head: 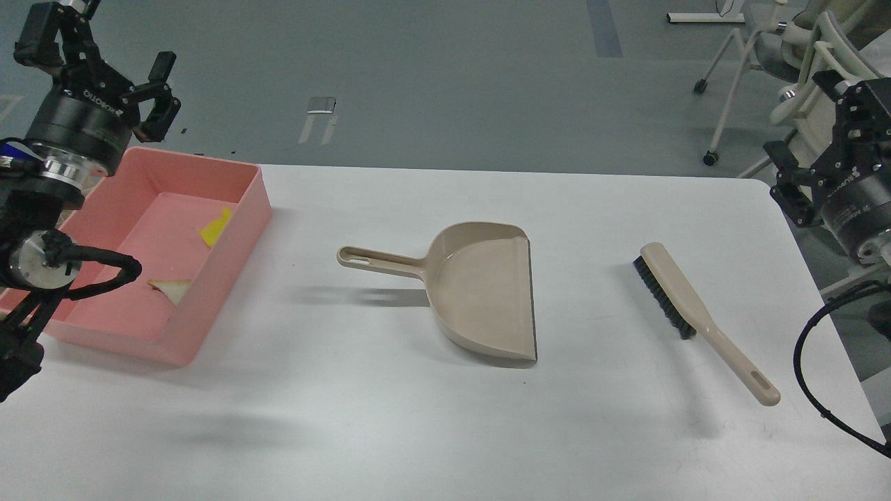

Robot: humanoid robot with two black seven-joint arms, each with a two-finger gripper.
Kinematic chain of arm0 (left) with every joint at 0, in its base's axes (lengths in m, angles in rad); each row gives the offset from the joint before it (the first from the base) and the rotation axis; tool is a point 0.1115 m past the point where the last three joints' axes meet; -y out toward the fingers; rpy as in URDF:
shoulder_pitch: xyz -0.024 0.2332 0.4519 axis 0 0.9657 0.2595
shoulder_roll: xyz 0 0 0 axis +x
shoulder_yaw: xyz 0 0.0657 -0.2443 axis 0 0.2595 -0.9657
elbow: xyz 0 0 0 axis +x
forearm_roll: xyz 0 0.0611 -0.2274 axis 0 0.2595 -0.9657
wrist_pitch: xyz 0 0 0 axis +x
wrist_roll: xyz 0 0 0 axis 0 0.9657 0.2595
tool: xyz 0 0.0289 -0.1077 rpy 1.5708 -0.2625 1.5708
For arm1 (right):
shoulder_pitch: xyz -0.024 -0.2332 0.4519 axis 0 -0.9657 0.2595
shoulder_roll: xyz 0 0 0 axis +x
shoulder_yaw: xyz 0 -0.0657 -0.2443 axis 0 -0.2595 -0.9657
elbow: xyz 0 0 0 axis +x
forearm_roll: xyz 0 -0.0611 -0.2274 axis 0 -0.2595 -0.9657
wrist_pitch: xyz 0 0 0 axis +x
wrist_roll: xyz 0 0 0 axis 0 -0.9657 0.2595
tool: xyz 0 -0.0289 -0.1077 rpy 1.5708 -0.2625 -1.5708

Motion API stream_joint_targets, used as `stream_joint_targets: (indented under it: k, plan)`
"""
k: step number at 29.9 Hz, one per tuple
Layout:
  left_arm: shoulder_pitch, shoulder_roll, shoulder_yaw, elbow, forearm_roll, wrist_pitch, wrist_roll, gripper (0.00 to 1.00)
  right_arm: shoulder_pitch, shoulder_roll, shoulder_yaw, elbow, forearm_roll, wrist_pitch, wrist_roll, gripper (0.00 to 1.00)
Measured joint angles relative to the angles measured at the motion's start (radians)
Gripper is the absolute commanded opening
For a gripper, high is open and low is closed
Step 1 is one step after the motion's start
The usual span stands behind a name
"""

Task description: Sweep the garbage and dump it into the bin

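Head view: pink bin (245, 209) at the counter's (390, 424) left edge holds yellow scrap (217, 227) and pale wedge (171, 289). Left gripper (104, 73) spread above the bin's far-left rim. Right gripper (811, 163), open, beyond the counter's right edge. Dustpan (480, 296) and brush (686, 309) lie right of bin, apart.

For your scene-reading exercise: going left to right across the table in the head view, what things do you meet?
pink bin → dustpan → brush
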Motion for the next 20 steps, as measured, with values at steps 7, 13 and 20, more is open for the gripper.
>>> stream_joint_targets:
  k: [7, 13, 20]
  plan:
    - [0.004, -0.021, -0.011, 0.110, -0.086, -0.069, 0.002, 0.98, 0.077, 0.067, 0.003, -0.141, 0.066, -0.087, 0.000, 1.00]
    - [0.029, -0.023, -0.020, 0.124, -0.142, -0.085, 0.003, 0.98, 0.095, 0.109, 0.019, -0.220, 0.234, -0.093, 0.000, 1.00]
    - [0.072, -0.018, -0.063, 0.124, -0.154, -0.102, 0.006, 0.98, 0.097, 0.139, 0.049, -0.230, 0.283, -0.091, -0.001, 1.00]
